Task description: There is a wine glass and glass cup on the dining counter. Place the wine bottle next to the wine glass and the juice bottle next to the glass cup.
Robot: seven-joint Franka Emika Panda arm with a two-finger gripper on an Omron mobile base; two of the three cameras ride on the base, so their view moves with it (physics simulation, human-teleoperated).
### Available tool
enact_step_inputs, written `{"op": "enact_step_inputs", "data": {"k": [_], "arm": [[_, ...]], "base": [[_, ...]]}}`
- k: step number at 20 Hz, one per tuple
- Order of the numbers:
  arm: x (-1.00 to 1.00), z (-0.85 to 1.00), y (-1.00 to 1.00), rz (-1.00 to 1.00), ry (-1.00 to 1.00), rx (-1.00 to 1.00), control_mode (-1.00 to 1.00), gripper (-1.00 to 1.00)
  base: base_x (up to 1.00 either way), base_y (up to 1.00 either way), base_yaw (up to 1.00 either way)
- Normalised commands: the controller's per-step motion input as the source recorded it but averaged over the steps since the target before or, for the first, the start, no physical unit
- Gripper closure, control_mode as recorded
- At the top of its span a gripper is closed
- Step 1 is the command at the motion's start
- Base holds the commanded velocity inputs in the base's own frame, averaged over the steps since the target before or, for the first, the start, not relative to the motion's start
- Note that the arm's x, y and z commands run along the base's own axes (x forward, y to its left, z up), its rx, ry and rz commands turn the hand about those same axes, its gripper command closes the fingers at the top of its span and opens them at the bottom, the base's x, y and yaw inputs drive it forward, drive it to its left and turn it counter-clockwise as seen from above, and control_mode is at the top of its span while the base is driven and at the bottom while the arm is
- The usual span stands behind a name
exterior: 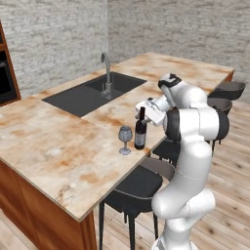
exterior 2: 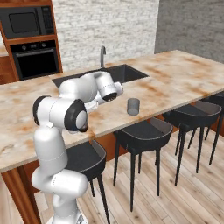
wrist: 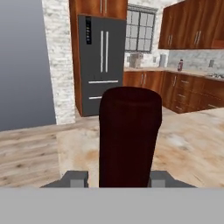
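Dark wine bottle (wrist: 129,135) fills the hand view, claw (wrist: 114,178) clamped on its neck. It's standing on the worktop (exterior: 58,146) just right of the wine glass (exterior: 125,139). Looks heavy, slick and breakable; the neck's the spot to grab.

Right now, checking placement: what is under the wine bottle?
The wine bottle stands upright on the counter beside the wine glass; its base covers the contact spot.

A long marbled tan stone counter (exterior: 58,146) crosses the frame's middle. At centre stand a clear stemmed wine glass (exterior: 125,139) and a dark wine bottle (exterior: 140,130), just beside each other. A grey glass cup (exterior 2: 133,106) stands centre frame in the right base view.
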Motion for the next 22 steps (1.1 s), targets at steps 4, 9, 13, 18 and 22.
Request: {"op": "enact_step_inputs", "data": {"k": [4, 9, 13, 18, 22], "arm": [[0.15, -0.07, 0.00, 0.03, -0.10, 0.00, -1.00, 1.00], [0.16, -0.02, 0.00, 0.03, -0.13, 0.00, -1.00, 1.00], [0.11, -0.05, 0.00, 0.03, -0.07, 0.00, -1.00, 1.00], [0.10, -0.09, 0.00, 0.01, 0.00, 0.00, -1.00, 1.00], [0.09, -0.14, 0.00, 0.00, 0.00, 0.00, -1.00, 1.00]], "base": [[0.00, 0.00, 0.00], [0.00, 0.00, 0.00], [0.00, 0.00, 0.00], [0.00, 0.00, 0.00], [0.00, 0.00, 0.00]]}}
